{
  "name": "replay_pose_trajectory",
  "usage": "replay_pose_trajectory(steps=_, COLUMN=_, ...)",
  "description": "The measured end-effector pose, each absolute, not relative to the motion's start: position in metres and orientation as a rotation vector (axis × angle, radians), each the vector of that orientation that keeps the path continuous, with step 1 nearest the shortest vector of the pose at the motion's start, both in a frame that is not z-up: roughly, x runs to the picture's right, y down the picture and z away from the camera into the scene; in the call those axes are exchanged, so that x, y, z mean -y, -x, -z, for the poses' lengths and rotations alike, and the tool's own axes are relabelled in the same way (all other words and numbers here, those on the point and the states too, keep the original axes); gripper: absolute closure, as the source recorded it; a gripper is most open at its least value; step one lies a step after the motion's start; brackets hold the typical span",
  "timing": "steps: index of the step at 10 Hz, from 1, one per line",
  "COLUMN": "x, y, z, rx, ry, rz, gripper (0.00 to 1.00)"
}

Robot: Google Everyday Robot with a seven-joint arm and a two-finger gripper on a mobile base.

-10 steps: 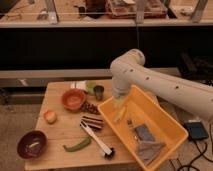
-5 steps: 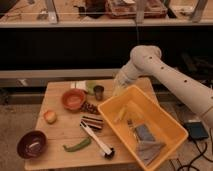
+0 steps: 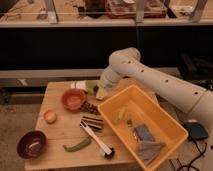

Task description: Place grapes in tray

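Observation:
The grapes (image 3: pixel 89 107) are a small dark reddish cluster lying on the wooden table, just right of the orange bowl and left of the tray's far-left corner. The tray (image 3: pixel 165 114) is a large yellow-orange bin on the right side of the table, set at an angle. My gripper (image 3: pixel 101 92) hangs from the white arm over the far middle of the table. It is just behind and to the right of the grapes and off the tray's far-left corner. Nothing shows in it.
An orange bowl (image 3: pixel 73 98), a peach-coloured fruit (image 3: pixel 49 116), a maroon bowl (image 3: pixel 33 144), a striped block (image 3: pixel 92 122), a green pepper (image 3: pixel 76 145) and a long brush (image 3: pixel 97 141) lie on the table. The tray holds a yellow item (image 3: pixel 121 114) and grey cloth (image 3: pixel 145 142).
The arm has swung from over the tray's left part to the left. The gripper now sits left of the tray, close behind the grapes. The objects have not moved.

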State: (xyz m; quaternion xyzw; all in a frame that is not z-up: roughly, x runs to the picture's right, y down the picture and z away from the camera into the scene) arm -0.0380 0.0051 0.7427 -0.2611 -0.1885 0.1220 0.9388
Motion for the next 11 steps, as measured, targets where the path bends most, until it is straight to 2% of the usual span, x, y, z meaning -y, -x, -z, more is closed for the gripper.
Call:
replay_pose_trajectory(steps=4, x=-0.028, y=0.053, z=-0.77, rx=0.366, ry=0.532, rz=-0.301, gripper=0.22)
replay_pose_trajectory(steps=11, x=-0.058, y=0.071, z=-0.831, rx=0.33, ry=0.592, rz=-0.337, gripper=0.2)
